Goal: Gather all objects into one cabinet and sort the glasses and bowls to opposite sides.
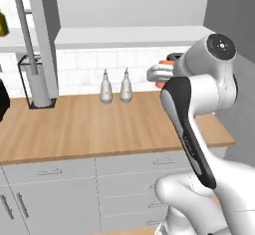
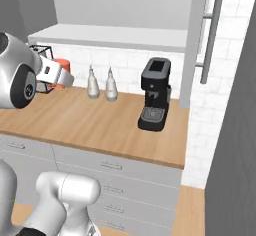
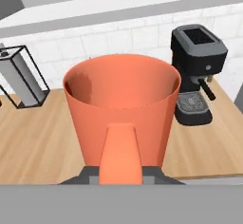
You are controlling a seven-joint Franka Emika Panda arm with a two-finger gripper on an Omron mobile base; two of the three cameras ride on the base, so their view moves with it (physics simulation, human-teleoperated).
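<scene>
Hand view puts the orange cup (image 3: 122,111) right in front of the lens, upright with its mouth up and its handle (image 3: 120,154) facing the camera. The gripper (image 3: 121,176) looks clamped on that handle, its dark tips just peeking out either side at the bottom, which I take as the reason the cup hangs so level. From the right base view the cup sits at the end of the arm, in the air above the wooden counter (image 2: 100,125) and below the cabinet's white shelf (image 2: 115,36). The two white bottles (image 2: 101,84) and the black coffee machine (image 2: 154,101) stand further along. I'd guess it is carried upright for setting on that shelf.
</scene>
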